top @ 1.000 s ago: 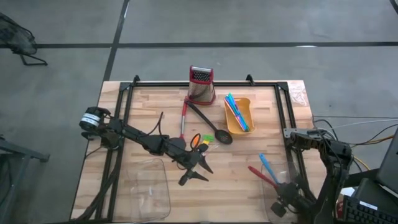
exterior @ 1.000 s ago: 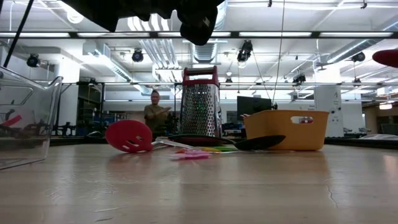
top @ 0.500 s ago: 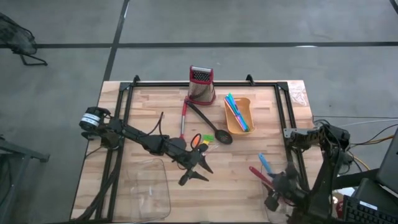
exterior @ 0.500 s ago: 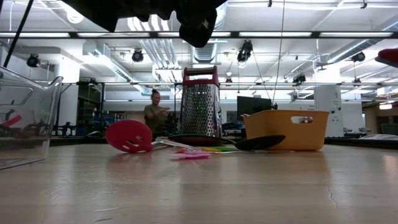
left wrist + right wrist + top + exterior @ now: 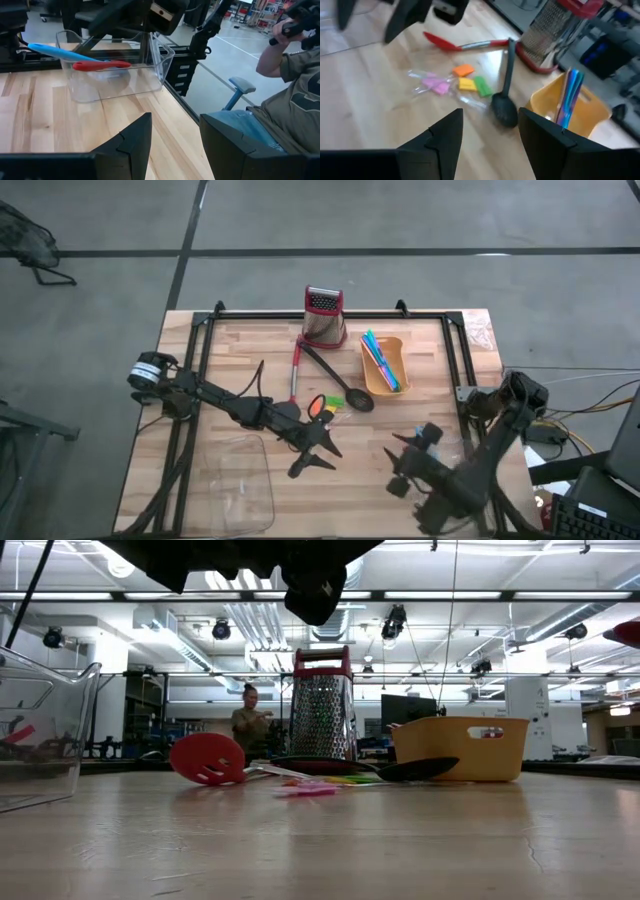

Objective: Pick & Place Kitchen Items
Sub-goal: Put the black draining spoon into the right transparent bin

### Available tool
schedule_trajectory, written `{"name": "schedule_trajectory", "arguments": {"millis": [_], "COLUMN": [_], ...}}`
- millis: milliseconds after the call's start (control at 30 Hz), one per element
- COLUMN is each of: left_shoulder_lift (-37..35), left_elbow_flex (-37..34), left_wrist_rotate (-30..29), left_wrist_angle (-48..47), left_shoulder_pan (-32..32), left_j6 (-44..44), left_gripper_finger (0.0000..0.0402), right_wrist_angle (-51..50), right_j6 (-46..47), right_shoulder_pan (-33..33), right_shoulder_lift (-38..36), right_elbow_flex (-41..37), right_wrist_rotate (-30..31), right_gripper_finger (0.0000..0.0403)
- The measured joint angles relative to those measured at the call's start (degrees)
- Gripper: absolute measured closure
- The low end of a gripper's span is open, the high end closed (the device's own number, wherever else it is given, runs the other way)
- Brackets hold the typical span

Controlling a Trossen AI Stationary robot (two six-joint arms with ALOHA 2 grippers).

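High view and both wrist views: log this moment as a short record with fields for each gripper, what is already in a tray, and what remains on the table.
left gripper: open, empty, above table centre
right gripper: open, empty, facing the loose items
right clear tray: holds red spoon and blue spoon
left clear tray: nothing seen inside
still on table: black ladle, red spatula, small coloured pieces
yellow bin: holds coloured sticks
box grater: upright at far edge

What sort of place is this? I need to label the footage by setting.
Probably a robotics lab or workshop: ceiling strip lights and ducting, a person at benches behind, and a framed wooden table.
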Motion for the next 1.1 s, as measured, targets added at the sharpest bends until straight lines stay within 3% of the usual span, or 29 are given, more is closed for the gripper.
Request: {"name": "schedule_trajectory", "arguments": {"millis": [567,1100], "left_shoulder_lift": [0.0,0.0], "left_elbow_flex": [0.0,0.0], "left_wrist_rotate": [0.02,0.02], "left_wrist_angle": [-0.19,-0.33], "left_shoulder_pan": [0.0,0.0], "left_j6": [0.42,-0.03], "left_gripper_finger": [0.0231,0.0231], "right_wrist_angle": [1.23,7.21], "right_j6": [-16.38,-18.21], "right_shoulder_pan": [-17.82,-19.86], "right_shoulder_lift": [-0.87,0.42], "right_elbow_flex": [0.83,-0.2], "right_wrist_rotate": [2.17,2.7], "right_gripper_finger": [0.0253,0.031]}}
